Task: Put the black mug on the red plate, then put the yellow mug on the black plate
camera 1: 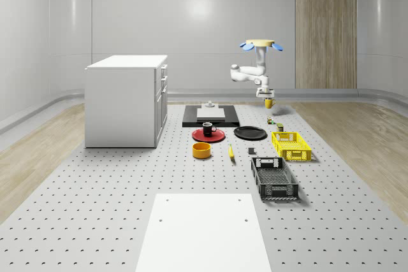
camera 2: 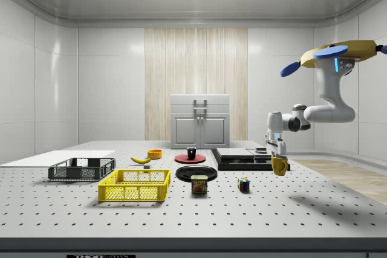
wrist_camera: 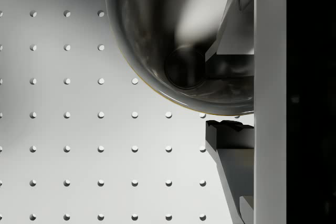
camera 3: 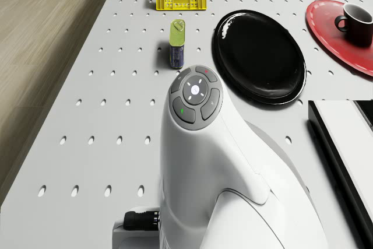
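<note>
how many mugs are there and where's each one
2. The black mug stands on the red plate. The yellow mug hangs in the gripper, off the table, well away from the black plate, with the drone hovering above. I see no others.

There were two ceramic mugs, a black mug [camera 1: 208, 128] and a yellow mug [camera 1: 269, 102]; two round plates, red [camera 1: 208, 136] and black [camera 1: 250, 133]; two mesh crates, yellow [camera 1: 291, 146] and dark grey [camera 1: 274, 178].
</note>
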Robot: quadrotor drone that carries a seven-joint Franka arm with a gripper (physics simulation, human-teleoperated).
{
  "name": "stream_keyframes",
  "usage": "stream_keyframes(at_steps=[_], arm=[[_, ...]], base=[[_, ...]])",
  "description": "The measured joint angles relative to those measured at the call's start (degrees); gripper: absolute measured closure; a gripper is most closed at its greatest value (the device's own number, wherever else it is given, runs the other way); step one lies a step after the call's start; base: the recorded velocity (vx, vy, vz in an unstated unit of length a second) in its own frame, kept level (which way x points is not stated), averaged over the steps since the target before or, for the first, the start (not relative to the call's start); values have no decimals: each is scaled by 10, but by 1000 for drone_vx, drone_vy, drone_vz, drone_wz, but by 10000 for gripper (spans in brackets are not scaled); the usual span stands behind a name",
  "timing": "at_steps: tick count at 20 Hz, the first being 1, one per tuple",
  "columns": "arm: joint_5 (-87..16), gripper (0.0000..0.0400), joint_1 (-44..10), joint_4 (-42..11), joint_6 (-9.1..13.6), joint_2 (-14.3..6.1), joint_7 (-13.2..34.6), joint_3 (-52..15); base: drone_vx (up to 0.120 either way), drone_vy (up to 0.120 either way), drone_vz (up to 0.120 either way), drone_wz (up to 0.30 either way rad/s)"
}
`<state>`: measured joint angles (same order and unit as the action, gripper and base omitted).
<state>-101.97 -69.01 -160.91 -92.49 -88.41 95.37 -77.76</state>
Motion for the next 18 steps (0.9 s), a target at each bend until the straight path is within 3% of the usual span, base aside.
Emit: stream_keyframes(at_steps=[18], arm=[[13,290,-1,-2,-4,-9,1,-11]], base=[[120,-120,0,0]])
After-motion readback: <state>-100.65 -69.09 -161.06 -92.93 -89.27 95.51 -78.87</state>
